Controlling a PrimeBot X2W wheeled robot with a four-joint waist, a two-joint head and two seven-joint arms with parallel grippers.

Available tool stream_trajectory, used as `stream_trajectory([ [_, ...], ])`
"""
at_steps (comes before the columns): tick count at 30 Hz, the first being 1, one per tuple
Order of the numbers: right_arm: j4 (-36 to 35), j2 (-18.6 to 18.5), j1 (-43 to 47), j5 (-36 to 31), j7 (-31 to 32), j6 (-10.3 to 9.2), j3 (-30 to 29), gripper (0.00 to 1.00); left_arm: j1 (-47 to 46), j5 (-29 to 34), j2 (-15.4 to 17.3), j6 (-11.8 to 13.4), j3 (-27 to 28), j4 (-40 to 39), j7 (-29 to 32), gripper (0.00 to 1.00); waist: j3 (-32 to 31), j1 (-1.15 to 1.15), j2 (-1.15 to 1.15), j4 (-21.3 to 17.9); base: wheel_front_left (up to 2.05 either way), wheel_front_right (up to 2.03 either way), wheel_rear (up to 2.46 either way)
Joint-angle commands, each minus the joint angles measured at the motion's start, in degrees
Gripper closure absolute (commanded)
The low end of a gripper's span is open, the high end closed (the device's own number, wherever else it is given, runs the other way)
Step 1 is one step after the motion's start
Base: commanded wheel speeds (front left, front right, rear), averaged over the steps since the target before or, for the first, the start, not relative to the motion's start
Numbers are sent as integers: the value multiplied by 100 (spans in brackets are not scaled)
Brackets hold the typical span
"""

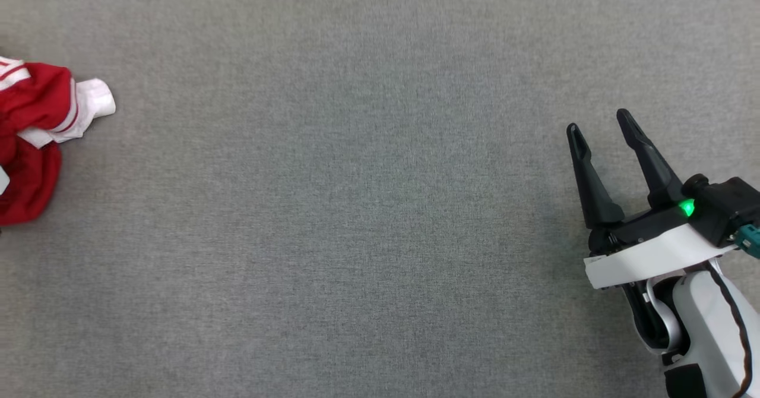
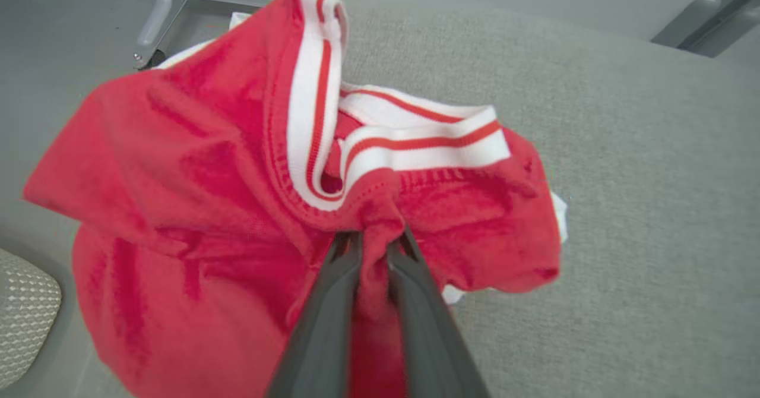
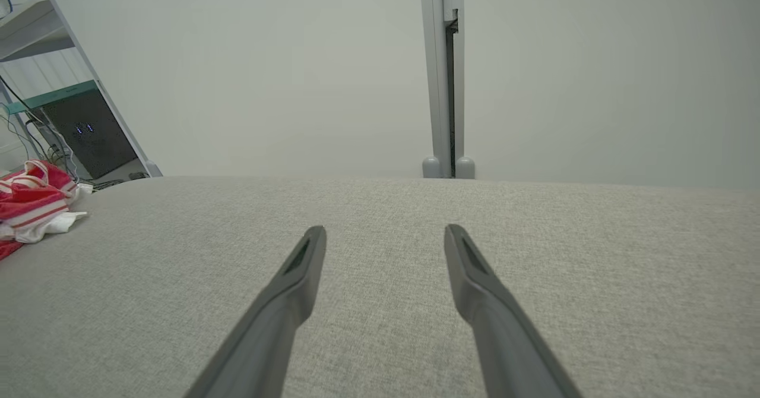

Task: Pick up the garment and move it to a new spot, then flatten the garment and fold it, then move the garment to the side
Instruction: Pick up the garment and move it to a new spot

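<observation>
On the head view the garment (image 1: 32, 142) lies bunched at the left edge of the counter (image 1: 356, 208), and my right hand (image 1: 598, 120) is spread and empty at lower right. On the left wrist view my left hand (image 2: 377, 237) pinches red cloth below the striped collar (image 2: 314, 107) at centre, a grip for lifting. On the right wrist view the garment sits at far left.

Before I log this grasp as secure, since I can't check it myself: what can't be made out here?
- Head view: garment cut off by the left edge; the rest is out of frame.
- Left wrist view: left hand tips buried in red folds; depth of pinch hidden.
- Right wrist view: garment small, cut by the left edge; shape unclear.
</observation>
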Motion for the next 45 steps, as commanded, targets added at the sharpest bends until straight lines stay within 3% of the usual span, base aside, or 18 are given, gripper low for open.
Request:
stream_trajectory([
  [1,33,13,45,19,-27,2,0,0,-109,34,82,-8,-147,-103,-72,100,-236,0,0,24,0,0,0],
  [12,293,309,487,149,-27,2,-22,0,-285,31,553,-8,-1782,-1812,138,100,-1438,0,0,-126,0,0,0],
  [17,360,407,628,151,-27,2,-72,0,-346,-8,568,-8,-2162,-2717,271,100,-1872,0,0,-389,0,0,0],
  [26,379,376,834,104,-27,2,-310,0,-434,-263,-85,119,-2395,-4184,494,100,-2278,0,0,-834,0,0,0],
  [31,298,294,957,70,-26,2,-631,0,-64,-406,-623,486,-2358,-4792,112,100,-2248,0,0,-1048,0,0,0],
  [38,285,264,1049,56,-26,2,-726,0,1263,-576,-1038,754,-2329,-4448,-1015,100,-2017,0,0,-1112,0,0,0],
  [45,341,197,965,79,-26,2,-606,0,2041,-663,-1473,548,-2315,-2625,-2151,100,-1911,0,0,-1001,0,0,0],
])
